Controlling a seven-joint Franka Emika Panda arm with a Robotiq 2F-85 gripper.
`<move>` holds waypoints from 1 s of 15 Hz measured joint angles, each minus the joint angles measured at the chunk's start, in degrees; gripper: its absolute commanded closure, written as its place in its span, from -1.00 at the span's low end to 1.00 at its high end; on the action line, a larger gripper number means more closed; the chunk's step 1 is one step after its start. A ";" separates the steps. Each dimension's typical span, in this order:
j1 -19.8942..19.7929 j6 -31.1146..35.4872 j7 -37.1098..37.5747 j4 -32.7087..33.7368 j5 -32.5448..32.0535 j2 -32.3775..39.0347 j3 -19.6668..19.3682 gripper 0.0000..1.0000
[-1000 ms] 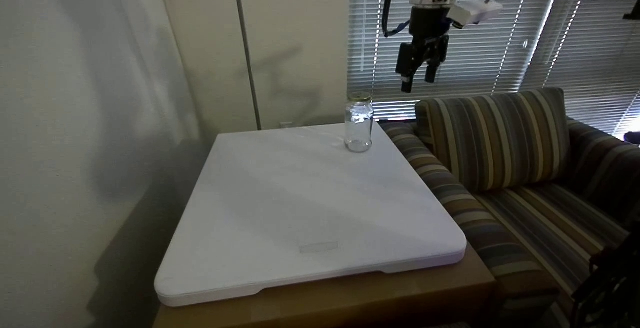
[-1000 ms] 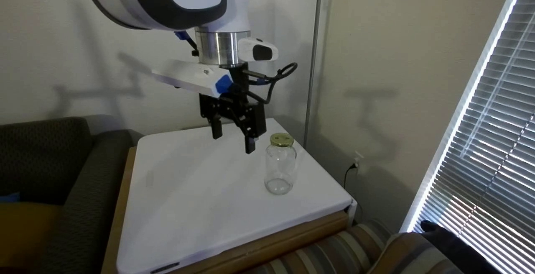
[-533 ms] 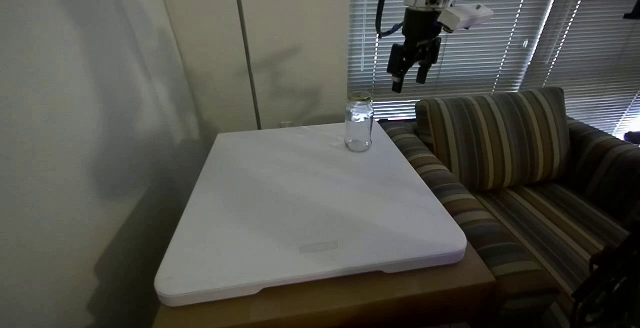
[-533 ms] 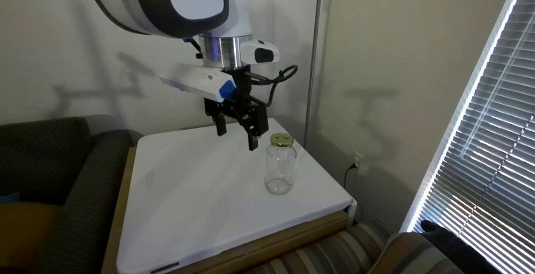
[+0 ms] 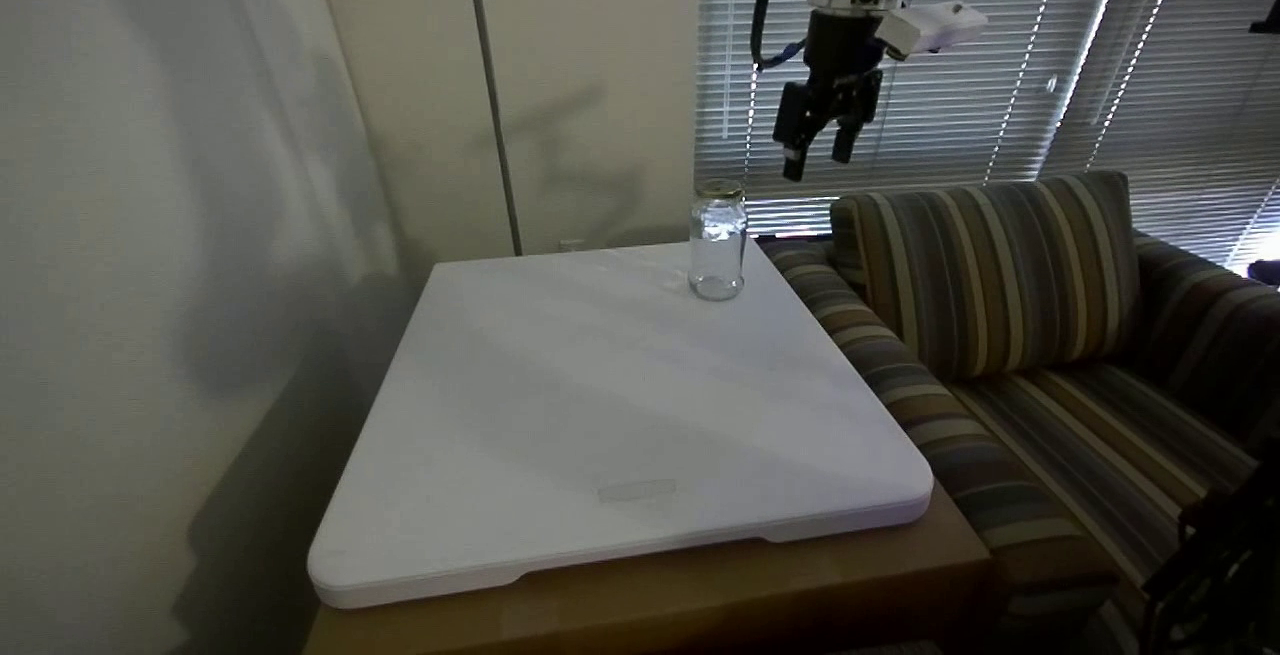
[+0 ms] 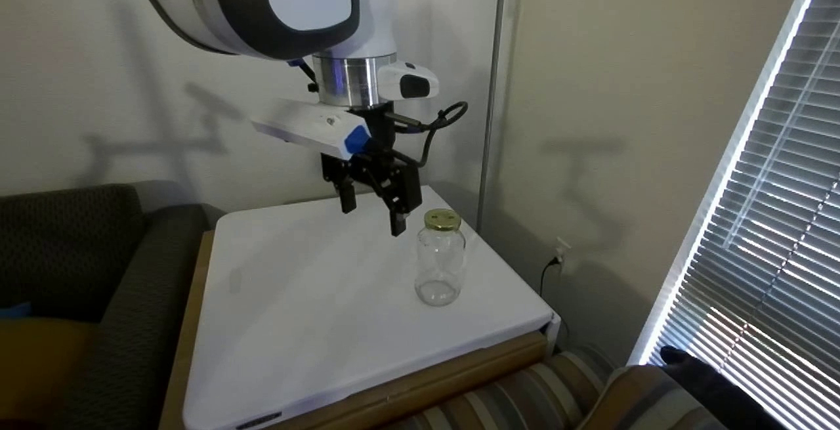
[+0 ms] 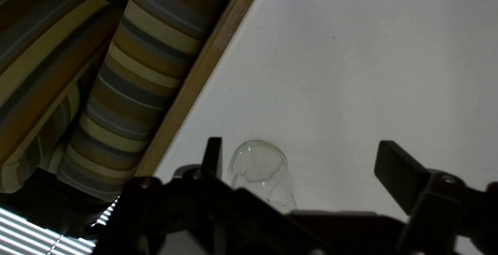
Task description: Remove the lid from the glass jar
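Observation:
The clear glass jar [image 5: 716,247] stands upright on the white board near its far right corner in an exterior view. It also shows in an exterior view [image 6: 440,260]. The gold lid [image 6: 442,219] sits on the jar's mouth, also seen from the side [image 5: 719,189]. My black gripper [image 6: 373,218] points down, open and empty, beside the jar and apart from it. It also shows in an exterior view [image 5: 818,162]. In the wrist view, part of the jar [image 7: 258,165] appears near the left finger of the open gripper [image 7: 300,146]; the lid is hidden there.
The white board [image 5: 600,375] rests on a brown cardboard box [image 5: 650,585]. A striped armchair [image 5: 980,275] stands against the board's side. A grey pole [image 6: 492,88] and walls stand behind, with window blinds [image 6: 774,220] to one side. A dark sofa [image 6: 72,259] is beyond the board.
My gripper has shifted a short way toward the jar, then stayed almost still over the last half second. It stays open. The jar and lid have not moved.

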 measured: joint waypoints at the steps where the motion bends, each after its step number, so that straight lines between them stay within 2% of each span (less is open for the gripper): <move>1: 0.04 0.17 0.00 0.00 0.00 0.00 0.03 -1.00; 4: -0.15 1.85 -0.84 -0.01 0.99 0.00 0.77 -1.00; 9: -1.10 4.80 -4.56 -0.05 6.31 0.00 3.16 -1.00; 15: -1.22 8.11 -4.64 -0.19 6.56 0.03 3.31 -1.00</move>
